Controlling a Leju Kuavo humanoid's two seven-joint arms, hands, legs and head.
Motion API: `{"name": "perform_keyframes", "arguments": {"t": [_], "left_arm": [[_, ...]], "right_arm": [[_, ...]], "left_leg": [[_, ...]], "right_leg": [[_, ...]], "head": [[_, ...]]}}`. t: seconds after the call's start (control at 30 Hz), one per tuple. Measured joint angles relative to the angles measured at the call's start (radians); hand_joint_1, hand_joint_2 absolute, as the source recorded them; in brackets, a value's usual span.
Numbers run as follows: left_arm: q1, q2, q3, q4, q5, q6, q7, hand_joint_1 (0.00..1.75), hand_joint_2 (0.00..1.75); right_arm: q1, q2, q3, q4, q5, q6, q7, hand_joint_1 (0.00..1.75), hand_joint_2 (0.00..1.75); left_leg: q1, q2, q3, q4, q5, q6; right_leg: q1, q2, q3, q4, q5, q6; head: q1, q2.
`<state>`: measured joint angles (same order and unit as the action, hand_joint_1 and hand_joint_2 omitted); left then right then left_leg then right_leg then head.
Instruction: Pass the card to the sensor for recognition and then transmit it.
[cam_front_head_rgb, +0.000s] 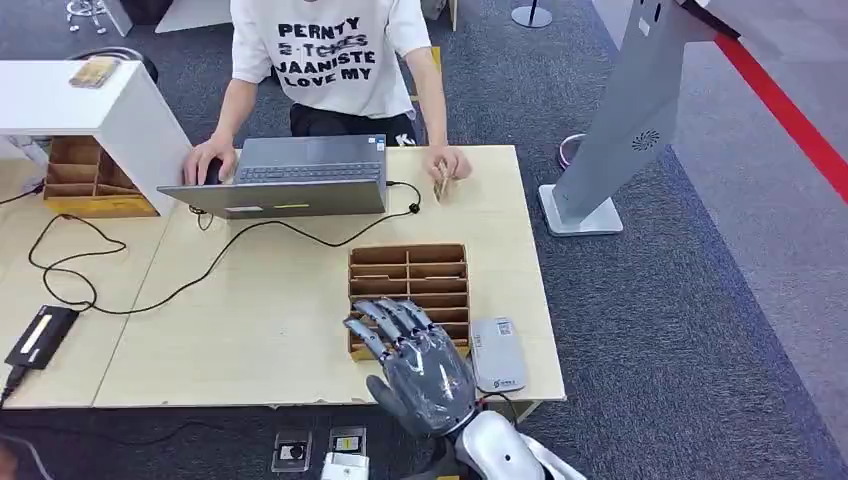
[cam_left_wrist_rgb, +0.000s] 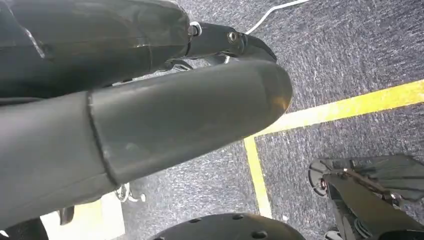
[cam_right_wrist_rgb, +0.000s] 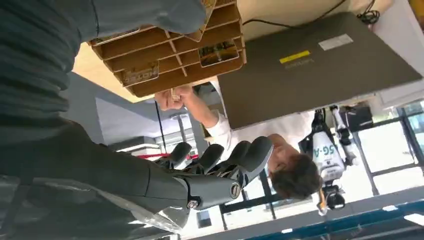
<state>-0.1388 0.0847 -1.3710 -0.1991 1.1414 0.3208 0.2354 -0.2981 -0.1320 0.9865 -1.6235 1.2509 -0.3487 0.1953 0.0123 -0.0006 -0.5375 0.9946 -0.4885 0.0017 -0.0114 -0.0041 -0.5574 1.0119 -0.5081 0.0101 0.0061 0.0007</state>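
Closest to the head camera, my right hand (cam_front_head_rgb: 418, 365) hovers with fingers spread and nothing in it above the near edge of the slotted cardboard rack (cam_front_head_rgb: 409, 283) — I judge this the reach for a card. Right wrist view: thin cards (cam_right_wrist_rgb: 217, 51) stand in matte compartments (cam_right_wrist_rgb: 170, 50); next comes a fine pinch. Left hand (cam_left_wrist_rgb: 150, 115), smooth grey — grip I cannot tell.

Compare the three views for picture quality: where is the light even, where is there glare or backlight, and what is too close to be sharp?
Head view: even, soft light, table and right hand sharp. Right wrist view: bright windows behind blow out, leaving the right hand dark. Left wrist view: the left hand sits very close, soft-edged, with a dull sheen.
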Motion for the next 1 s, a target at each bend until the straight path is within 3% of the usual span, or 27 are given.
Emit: {"name": "perform_keyframes", "arguments": {"t": [0.47,0.77,1.0], "left_arm": [[0.000,0.002,0.000,0.000,0.000,-0.004,0.000,0.00,0.00],[0.000,0.004,0.000,0.000,0.001,-0.006,0.000,0.00,0.00],[0.000,0.005,0.000,0.000,0.012,-0.010,0.000,0.00,0.00]], "right_arm": [[-0.036,0.000,0.034,0.002,0.011,0.163,0.051,0.49,1.75],[-0.053,0.000,0.047,0.002,0.003,0.197,0.063,0.52,1.75],[-0.072,-0.012,0.047,0.015,0.006,0.229,0.118,0.51,1.75]], "left_leg": [[0.000,0.000,0.000,0.000,0.000,0.000],[0.000,0.000,0.000,0.000,0.000,0.000],[0.000,0.000,0.000,0.000,0.000,0.000]], "right_leg": [[0.000,0.000,0.000,0.000,0.000,0.000],[0.000,0.000,0.000,0.000,0.000,0.000],[0.000,0.000,0.000,0.000,0.000,0.000]], "head": [[0.000,0.000],[0.000,0.000],[0.000,0.000]]}}
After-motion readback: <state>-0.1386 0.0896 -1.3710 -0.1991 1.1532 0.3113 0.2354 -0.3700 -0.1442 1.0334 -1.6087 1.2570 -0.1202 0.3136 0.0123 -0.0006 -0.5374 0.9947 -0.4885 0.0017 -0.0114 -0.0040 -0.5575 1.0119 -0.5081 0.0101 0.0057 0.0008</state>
